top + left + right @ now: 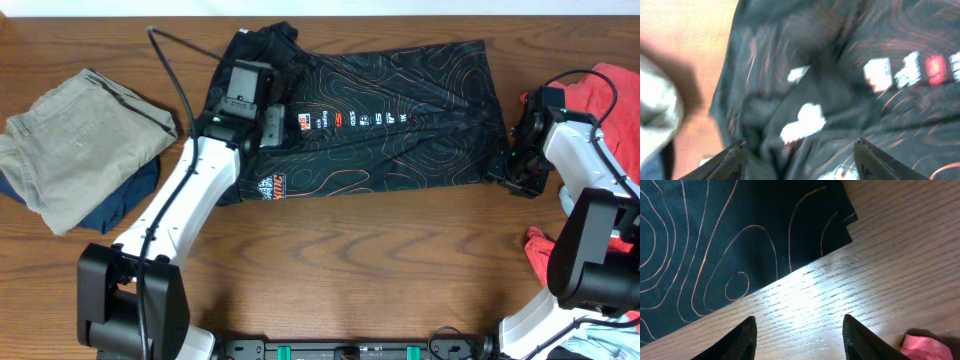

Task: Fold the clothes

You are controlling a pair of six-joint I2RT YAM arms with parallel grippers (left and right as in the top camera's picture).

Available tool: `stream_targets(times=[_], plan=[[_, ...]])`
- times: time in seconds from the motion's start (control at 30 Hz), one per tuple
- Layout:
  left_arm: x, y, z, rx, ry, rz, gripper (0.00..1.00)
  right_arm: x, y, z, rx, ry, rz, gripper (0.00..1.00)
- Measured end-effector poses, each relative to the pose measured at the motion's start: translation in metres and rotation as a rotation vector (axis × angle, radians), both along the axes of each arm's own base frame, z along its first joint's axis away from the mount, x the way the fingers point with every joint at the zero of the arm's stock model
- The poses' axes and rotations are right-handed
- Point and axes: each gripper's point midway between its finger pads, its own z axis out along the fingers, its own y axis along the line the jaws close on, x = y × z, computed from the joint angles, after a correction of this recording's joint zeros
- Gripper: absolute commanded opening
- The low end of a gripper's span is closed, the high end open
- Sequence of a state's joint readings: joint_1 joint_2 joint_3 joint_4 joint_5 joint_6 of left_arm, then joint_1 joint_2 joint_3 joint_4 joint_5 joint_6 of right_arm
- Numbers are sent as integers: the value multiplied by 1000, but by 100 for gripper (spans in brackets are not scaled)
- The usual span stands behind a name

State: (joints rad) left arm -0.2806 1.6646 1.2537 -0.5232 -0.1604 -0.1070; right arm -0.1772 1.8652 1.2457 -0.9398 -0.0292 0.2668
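Overhead: black jersey (400, 110) is lying spread mid-surface (330, 270), seemingly awaiting its first fold. The left hand (250, 75) is hovering over its rumpled end and the right hand (508, 168) is sitting at the opposite edge. A folded pile (80, 140) and red shirt (615, 90) are flanking it, leaving room in front.

Left wrist: blurred. The left hand (800, 150) is apparently gaping above cloth (840, 100).

Right wrist: the right hand (797, 330) is gaping over bare wood beside the jersey's corner (840, 230), which is needing a pinch next.

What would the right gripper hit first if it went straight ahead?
Probably the bare table, just beside the jersey; the open right gripper points at wood, though depth is unclear.
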Motion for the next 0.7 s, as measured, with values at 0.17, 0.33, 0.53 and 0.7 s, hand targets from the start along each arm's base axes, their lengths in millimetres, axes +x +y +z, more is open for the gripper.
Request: stream_targets(times=[0.17,0.33,0.53,0.7], plan=[[-52,31,-26,29,233,133,72,-2,0,0,-2,8,0,56],[-84,55,-40,20,355,292,75,-8,-8,0,-51,35,-1,59],[-102,90,-67,-15,392,477,76,-9,-17,0,-94,40,-13,60],[-102,112,-85,-58,358,572,74,-4,-19,0,-107,22,-14,61]])
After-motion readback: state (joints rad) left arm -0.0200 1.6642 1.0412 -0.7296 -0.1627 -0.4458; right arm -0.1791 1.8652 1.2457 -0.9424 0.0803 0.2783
